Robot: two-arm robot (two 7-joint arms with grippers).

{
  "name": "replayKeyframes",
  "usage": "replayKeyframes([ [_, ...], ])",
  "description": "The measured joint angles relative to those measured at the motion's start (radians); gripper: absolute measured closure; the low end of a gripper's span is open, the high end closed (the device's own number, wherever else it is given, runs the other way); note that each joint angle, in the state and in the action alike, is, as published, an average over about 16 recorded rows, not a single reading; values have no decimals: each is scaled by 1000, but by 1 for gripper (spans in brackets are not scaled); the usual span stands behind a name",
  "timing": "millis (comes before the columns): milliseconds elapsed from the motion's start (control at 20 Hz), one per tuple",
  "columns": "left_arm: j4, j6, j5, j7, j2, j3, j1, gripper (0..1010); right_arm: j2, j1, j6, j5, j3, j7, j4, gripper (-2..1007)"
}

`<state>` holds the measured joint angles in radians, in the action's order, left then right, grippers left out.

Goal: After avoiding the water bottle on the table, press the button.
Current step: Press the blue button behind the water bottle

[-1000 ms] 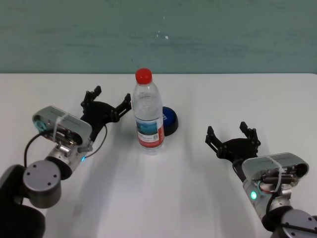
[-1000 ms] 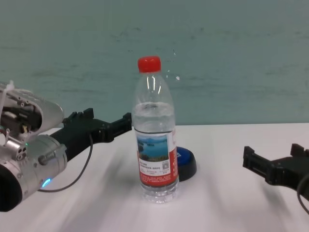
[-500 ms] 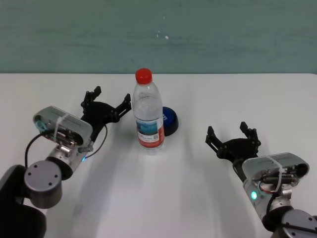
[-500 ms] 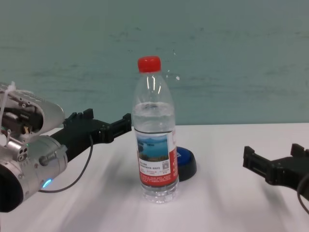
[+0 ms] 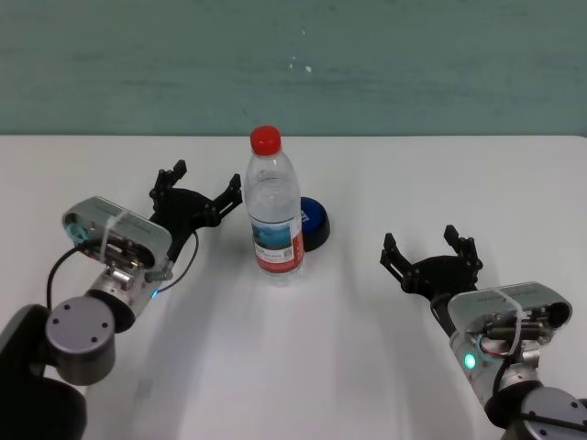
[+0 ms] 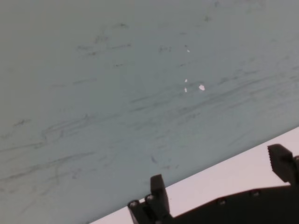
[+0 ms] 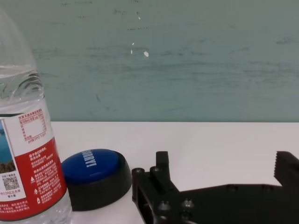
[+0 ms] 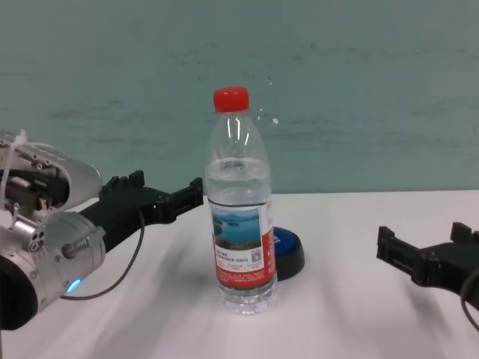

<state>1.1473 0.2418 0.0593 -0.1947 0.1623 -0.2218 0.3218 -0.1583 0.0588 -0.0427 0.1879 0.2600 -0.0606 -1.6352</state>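
The water bottle (image 5: 274, 206) stands upright in the middle of the white table (image 5: 303, 367); it also shows in the chest view (image 8: 239, 202) and the right wrist view (image 7: 25, 154). The blue button (image 5: 314, 223) sits just behind it to the right, half hidden, and shows in the right wrist view (image 7: 96, 176) and the chest view (image 8: 287, 250). My left gripper (image 5: 200, 188) is open, raised to the left of the bottle near its upper half, not touching it. My right gripper (image 5: 430, 248) is open and empty, raised at the right, apart from the button.
A teal wall (image 5: 293, 64) runs along the table's far edge. The left wrist view shows only this wall (image 6: 140, 84), a strip of table and the gripper's fingers (image 6: 156, 196).
My left arm has shifted very slightly; the gripper stays beside the bottle. The bottle, the button and the right arm have not moved.
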Motion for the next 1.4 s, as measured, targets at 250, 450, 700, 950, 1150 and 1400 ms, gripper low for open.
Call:
replayKeyframes([
  [250, -8, 2, 2, 2, -2, 2, 4, 0, 0, 0, 0, 0, 0, 0, 0, 1],
  [450, -13, 2, 3, 4, -3, 4, 7, 0, 0, 0, 0, 0, 0, 0, 0, 1],
  [700, -20, 3, 3, 5, -4, 6, 11, 0, 0, 0, 0, 0, 0, 0, 0, 1],
  [950, -25, 4, 4, 4, -4, 7, 14, 0, 0, 0, 0, 0, 0, 0, 0, 1],
  [1150, -28, 6, 4, 3, -5, 6, 16, 0, 0, 0, 0, 0, 0, 0, 0, 1],
  [1400, -30, 6, 4, 2, -5, 7, 19, 0, 0, 0, 0, 0, 0, 0, 0, 1],
])
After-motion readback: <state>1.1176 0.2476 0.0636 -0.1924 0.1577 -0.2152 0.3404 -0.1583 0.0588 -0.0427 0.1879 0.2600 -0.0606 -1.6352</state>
